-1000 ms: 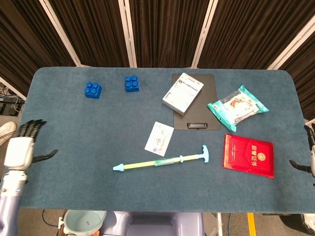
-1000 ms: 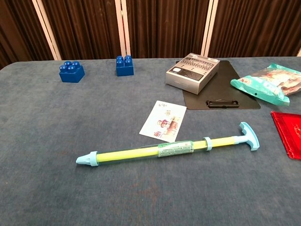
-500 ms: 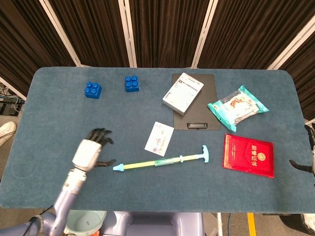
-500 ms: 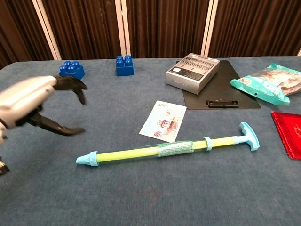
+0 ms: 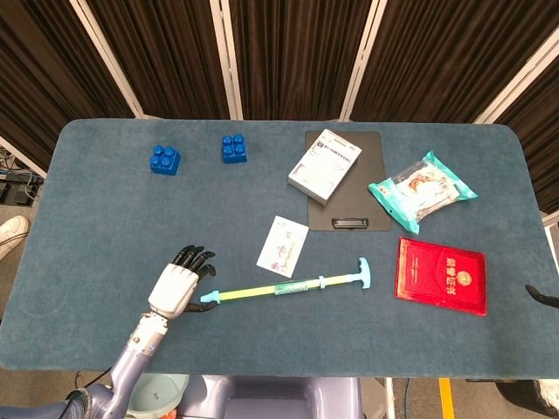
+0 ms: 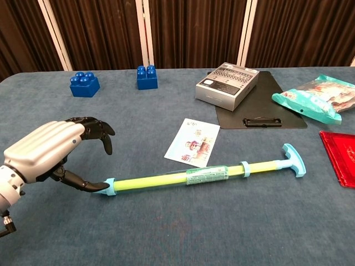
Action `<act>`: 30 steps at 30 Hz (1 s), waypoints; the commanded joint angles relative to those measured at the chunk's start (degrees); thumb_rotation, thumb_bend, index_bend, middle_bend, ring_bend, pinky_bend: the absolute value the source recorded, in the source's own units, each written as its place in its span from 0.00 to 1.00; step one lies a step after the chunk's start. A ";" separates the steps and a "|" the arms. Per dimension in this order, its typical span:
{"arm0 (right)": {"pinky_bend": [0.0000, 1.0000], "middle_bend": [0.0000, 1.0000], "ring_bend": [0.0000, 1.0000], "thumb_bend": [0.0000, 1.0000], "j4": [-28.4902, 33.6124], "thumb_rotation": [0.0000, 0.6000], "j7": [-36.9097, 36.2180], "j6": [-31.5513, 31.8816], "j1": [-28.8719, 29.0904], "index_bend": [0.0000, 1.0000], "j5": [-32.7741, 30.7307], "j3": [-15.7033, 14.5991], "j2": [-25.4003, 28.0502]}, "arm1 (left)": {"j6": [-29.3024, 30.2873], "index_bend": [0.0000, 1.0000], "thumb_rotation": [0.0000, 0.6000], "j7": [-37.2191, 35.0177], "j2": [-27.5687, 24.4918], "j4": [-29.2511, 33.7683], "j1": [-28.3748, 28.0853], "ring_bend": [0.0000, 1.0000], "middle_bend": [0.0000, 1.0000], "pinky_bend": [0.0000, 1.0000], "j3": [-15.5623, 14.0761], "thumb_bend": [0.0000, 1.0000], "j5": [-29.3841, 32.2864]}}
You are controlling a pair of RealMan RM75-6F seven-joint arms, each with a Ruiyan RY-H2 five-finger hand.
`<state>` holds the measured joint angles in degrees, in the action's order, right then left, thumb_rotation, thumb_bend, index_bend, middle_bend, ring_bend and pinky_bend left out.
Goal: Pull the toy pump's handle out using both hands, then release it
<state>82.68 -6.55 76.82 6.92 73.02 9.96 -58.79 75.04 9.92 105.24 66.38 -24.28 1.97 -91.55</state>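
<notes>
Looking at the desk [image 5: 105, 201] first: blue felt top, dark curtains behind; toy pump [image 5: 284, 287] lies flat near the front edge, roughly centre, nozzle end pointing robot-left, T-handle [image 5: 362, 271] at the right end, close to a red booklet [image 5: 441, 275]; handle looks fully pushed in.

Handling guess: thin plastic tube, light, stiff, smooth; likely to slide or roll on the felt if pushed from one side; best to pin the yellow barrel [image 6: 150, 182] near the nozzle with one hand and hook the T-handle crossbar with the other; pull along the axis, not upward.

Clutter behind, none touching the pump: clipboard [image 5: 348, 188] with a grey box [image 5: 324, 166] on it, snack bag [image 5: 422, 190], a card [image 5: 283, 246] just beyond the barrel, two blue bricks [image 5: 164, 159] at the far left.

Left hand [image 6: 47, 151] sits at the nozzle end; fingers apart and curled over, nothing grasped; thumb tip [image 6: 94, 186] at the nozzle cap, touching or just short, cannot tell.

Right hand [image 5: 543, 297]: only a dark tip at the frame's right edge; cannot tell its state; well apart from the T-handle.
</notes>
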 commanded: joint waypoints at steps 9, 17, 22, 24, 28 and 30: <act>0.00 0.00 0.00 0.00 0.14 1.00 -0.12 -0.62 0.20 0.04 0.06 -0.09 0.16 | -1.45 0.43 1.00 -3.89 5.16 -6.73 -1.80 0.13 0.20 0.14 -0.82 0.09 -0.86; 0.00 0.00 0.00 0.00 -0.24 1.00 -0.02 -1.10 0.37 0.04 -0.71 0.20 0.12 | -2.13 0.48 1.00 -3.08 5.80 -8.19 -2.08 0.13 0.21 0.14 -0.73 0.16 -0.13; 0.00 0.00 0.00 0.00 -0.43 1.00 0.42 -1.31 0.43 0.04 -1.13 0.25 -0.10 | -2.02 0.49 1.00 -3.05 5.93 -8.87 -1.91 0.13 0.21 0.14 -0.66 0.21 0.25; 0.00 0.00 0.00 0.00 -0.42 1.00 0.81 -1.37 0.49 0.04 -1.29 0.27 -0.24 | -2.46 0.50 1.00 -3.00 6.15 -9.49 -1.98 0.13 0.21 0.14 -0.59 0.25 0.62; 0.00 0.00 0.00 0.00 -0.42 1.00 1.58 -1.37 0.57 0.04 -1.28 0.15 -0.54 | -4.01 0.51 1.00 -2.45 6.76 -10.55 -2.23 0.13 0.21 0.14 -0.07 0.30 2.01; 0.00 0.00 0.00 0.02 -0.37 1.00 1.78 -1.65 0.67 0.04 -1.21 0.00 -0.70 | -4.54 0.52 1.00 -1.84 6.94 -10.68 -2.38 0.13 0.21 0.14 0.17 0.33 2.51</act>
<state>82.30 -4.80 75.26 7.55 71.77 10.02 -59.44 70.76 7.80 112.03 55.84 -26.55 1.98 -89.30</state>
